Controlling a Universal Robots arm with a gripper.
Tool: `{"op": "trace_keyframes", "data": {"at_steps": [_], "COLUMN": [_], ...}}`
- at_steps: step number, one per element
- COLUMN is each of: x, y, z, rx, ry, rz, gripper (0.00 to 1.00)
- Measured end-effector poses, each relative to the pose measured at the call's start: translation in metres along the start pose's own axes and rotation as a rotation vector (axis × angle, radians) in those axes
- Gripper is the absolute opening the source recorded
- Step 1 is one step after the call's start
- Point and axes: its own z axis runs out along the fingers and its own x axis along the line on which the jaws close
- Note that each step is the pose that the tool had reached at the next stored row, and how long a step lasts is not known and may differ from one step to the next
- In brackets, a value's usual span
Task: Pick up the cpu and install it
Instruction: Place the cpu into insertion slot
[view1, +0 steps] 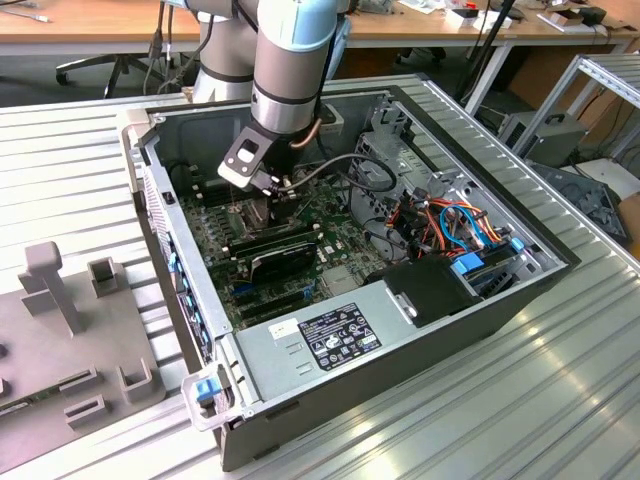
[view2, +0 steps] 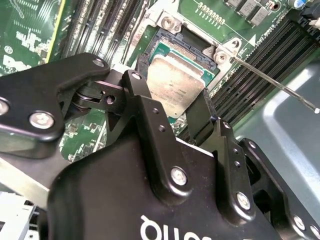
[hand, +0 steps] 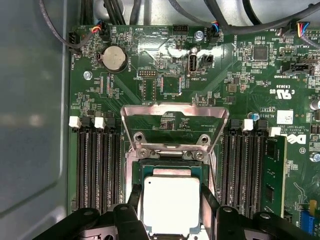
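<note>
The cpu (hand: 171, 205) (view2: 172, 82) is a small square chip with a dull silver top and a green rim. It sits level in or just over the dark socket (hand: 172, 164) on the green motherboard (hand: 150, 75). My gripper (hand: 171, 190) (view2: 173, 78) (view1: 262, 195) reaches down into the open computer case (view1: 545, 265). Its two black fingers (hand: 135, 192) press against opposite edges of the chip, so it is shut on the cpu. The socket's shiny metal frame (hand: 175, 117) stands flipped open behind the chip.
Empty black memory slots (hand: 97, 165) flank the socket, and one green memory stick (hand: 275, 170) stands beside them. A thin metal lever (view2: 275, 85) sticks out by the socket. Cables (view1: 455, 225) and a power supply (view1: 330, 335) fill the case. A grey foam fixture (view1: 70, 330) lies at the exterior view's left.
</note>
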Motion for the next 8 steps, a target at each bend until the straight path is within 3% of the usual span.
{"op": "trace_keyframes", "data": {"at_steps": [3, 8], "x": [-0.0002, -0.0002], "y": [-0.0003, -0.0003], "z": [0.0042, 0.0054], "rx": [-0.0001, 0.0011], "ry": [-0.0004, 0.0004], "rz": [0.009, -0.03], "gripper": [0.55, 0.55]}}
